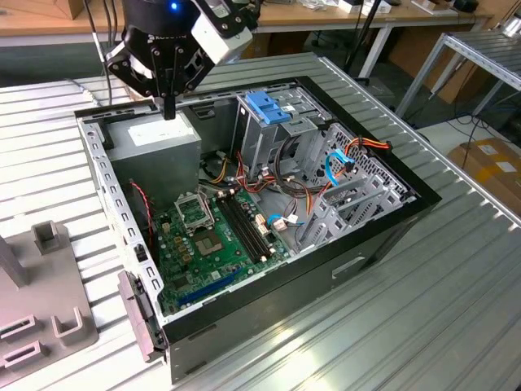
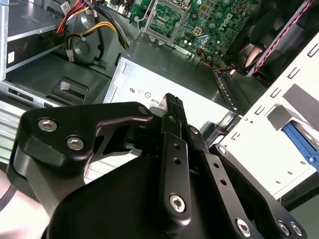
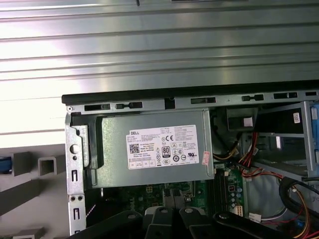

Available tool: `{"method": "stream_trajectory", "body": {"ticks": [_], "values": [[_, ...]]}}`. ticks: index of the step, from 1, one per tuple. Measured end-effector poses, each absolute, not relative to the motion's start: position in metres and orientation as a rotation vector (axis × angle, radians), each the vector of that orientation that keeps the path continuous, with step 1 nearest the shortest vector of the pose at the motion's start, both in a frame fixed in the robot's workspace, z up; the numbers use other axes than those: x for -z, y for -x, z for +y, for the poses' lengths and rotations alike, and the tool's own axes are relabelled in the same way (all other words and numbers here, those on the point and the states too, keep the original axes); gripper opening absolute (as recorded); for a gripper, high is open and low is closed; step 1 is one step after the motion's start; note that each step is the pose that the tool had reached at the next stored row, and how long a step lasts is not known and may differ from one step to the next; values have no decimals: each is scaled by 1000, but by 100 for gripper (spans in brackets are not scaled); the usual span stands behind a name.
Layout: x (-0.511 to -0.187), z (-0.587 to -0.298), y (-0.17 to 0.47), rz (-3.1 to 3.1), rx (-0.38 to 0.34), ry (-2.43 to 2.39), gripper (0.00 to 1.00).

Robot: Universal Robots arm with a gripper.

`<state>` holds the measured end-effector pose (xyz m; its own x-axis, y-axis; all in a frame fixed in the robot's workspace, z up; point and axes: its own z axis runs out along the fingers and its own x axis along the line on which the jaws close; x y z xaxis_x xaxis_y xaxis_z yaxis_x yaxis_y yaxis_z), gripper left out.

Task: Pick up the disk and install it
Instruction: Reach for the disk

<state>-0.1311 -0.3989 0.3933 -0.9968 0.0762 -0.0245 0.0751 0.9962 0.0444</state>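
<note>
1. At the exterior view's left, a grey fixture [image 1: 41, 285] is sitting on the ribbed table [image 1: 423, 309], just beside the open case [image 1: 269, 301].
2. In the second wrist view, a blue strip [image 2: 300, 141] is showing beyond the case's perforated wall [image 2: 264, 144]. In the first wrist view, a blue sliver [image 3: 3, 165] is lying by the fixture's slots. I cannot tell whether either one is the disk's frame, so I am not placing the disk more exactly than that.
3. The claw [image 1: 169, 114] is hanging over the case's far left corner and pointing straight down. Its two fingers are pressing together with no gap, and it is holding nothing. In the second wrist view, the joined tips [image 2: 172, 99] are reading as one narrow black bar.
4. The tip is hovering close above the power supply [image 1: 155, 140], near the edge of its white label [image 3: 163, 146]. I cannot tell whether it is touching the box.
5. Further right, the green motherboard [image 1: 213, 236] is lying flat on the case floor.
6. The drive cage with its blue latch [image 1: 264, 106] is standing upright, well apart from the claw.
7. Red, orange and blue cables [image 1: 338, 167] are looping beside the bays at the exterior view's right.
</note>
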Motion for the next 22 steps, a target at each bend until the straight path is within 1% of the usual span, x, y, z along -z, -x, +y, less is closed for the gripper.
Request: {"method": "stream_trajectory", "body": {"ticks": [22], "values": [[-393,-399,144,3113,-68,-118,11]]}}
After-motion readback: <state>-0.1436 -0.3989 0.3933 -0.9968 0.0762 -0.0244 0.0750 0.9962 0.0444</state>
